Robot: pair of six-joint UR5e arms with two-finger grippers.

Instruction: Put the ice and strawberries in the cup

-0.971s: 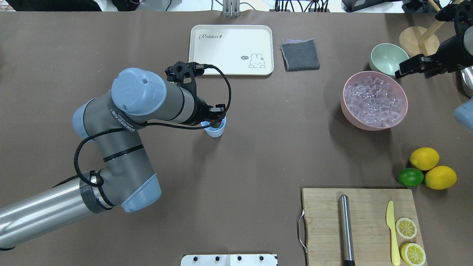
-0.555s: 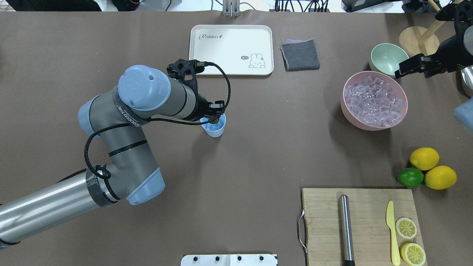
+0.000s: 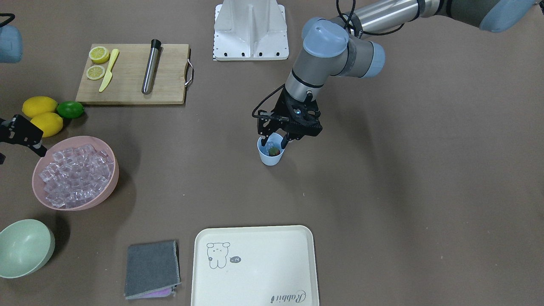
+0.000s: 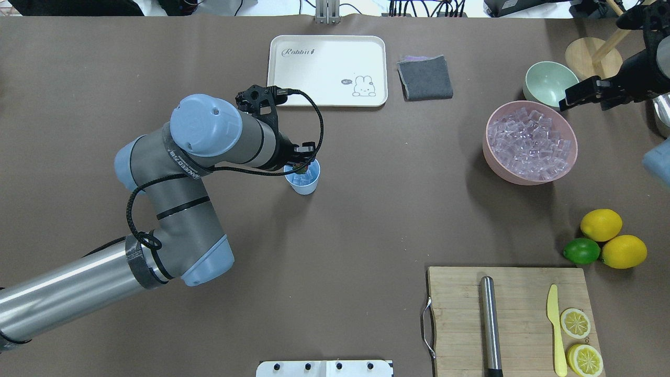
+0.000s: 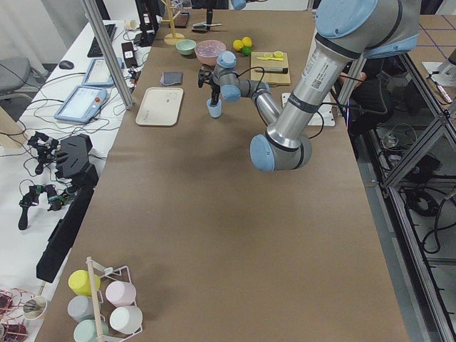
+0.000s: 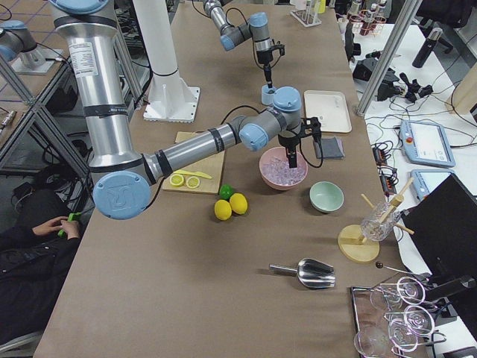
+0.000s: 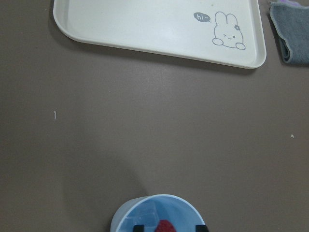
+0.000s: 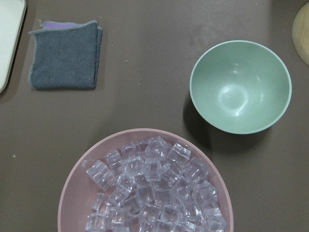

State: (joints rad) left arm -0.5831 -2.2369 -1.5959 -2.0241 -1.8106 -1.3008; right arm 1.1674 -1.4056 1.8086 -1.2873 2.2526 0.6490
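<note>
Depositing the strawberry into the cup. The left fingers are shown spread, one on each side of the berry just inside the cup's mouth. In the left wrist view a gap is seen between each tip and the fruit, so the berry is judged released, not gripped. It lies on the ice already in the cup. The cup stands upright near the middle of the tabletop, well apart from the pink bowl, where the remaining cubes are heaped. The right fingers hang above the far rim of that bowl, and it cannot be told whether they are spread or closed.

The step in hand is judged to be the release and withdrawal. It is best done by keeping the fingers spread at their present width and lifting them straight up, so that neither tip catches the rim. The cup is light and nothing braces it, so a sideways pull could tip it or drag it. Before any lateral move is made, the tips should be clear of the mouth, and the berry should be seen to have parted from both of them. Whether enough ice is in the cup cannot be judged, since only a few cubes show.
</note>
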